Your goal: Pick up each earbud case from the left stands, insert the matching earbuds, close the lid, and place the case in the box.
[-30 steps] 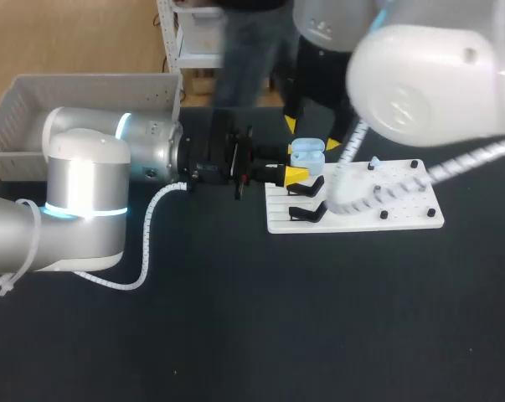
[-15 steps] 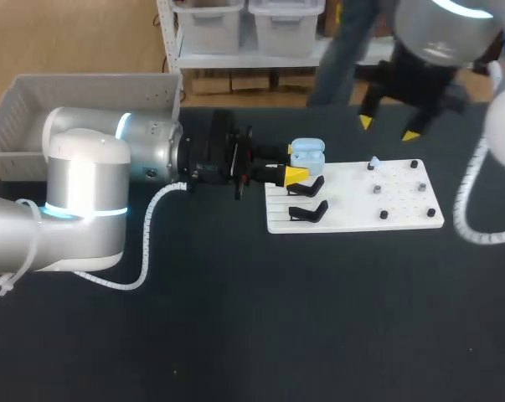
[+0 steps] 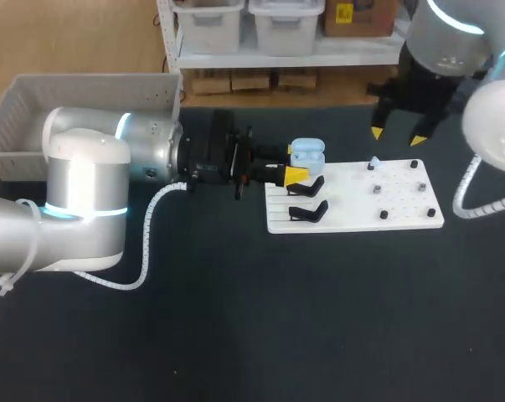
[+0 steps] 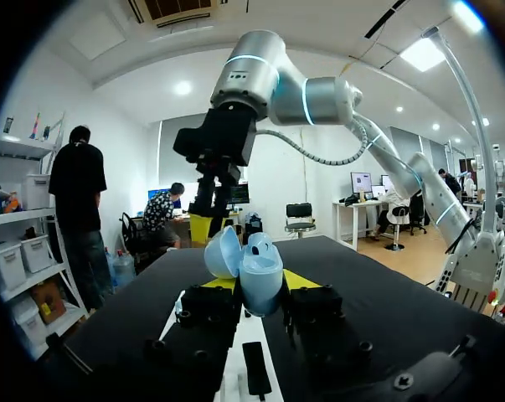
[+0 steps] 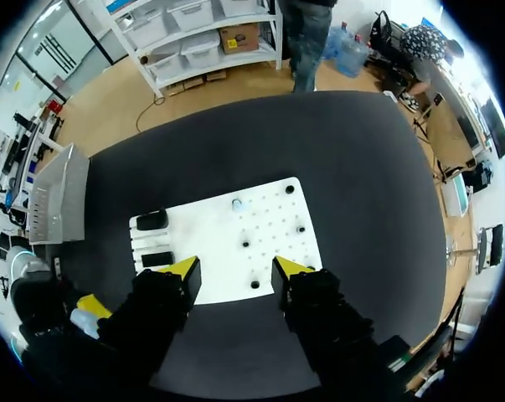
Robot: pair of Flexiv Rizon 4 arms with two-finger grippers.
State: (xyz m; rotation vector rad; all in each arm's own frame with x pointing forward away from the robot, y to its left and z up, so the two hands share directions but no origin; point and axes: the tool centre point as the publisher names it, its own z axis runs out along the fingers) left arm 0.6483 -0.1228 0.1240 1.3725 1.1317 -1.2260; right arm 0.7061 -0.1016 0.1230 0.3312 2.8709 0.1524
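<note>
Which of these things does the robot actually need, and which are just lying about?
Needed: light blue earbud case in the left hand; light blue earbud on the white board; grey box.
Not in use now: two empty black stands; small dark pegs.

Bright overhead ceiling lights, sharp, fisheye-warped edges

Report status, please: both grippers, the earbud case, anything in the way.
Left gripper shut on the blue earbud case, lid open. Right gripper open, empty, above the white board. One earbud on the board. No obstacle seen.
</note>
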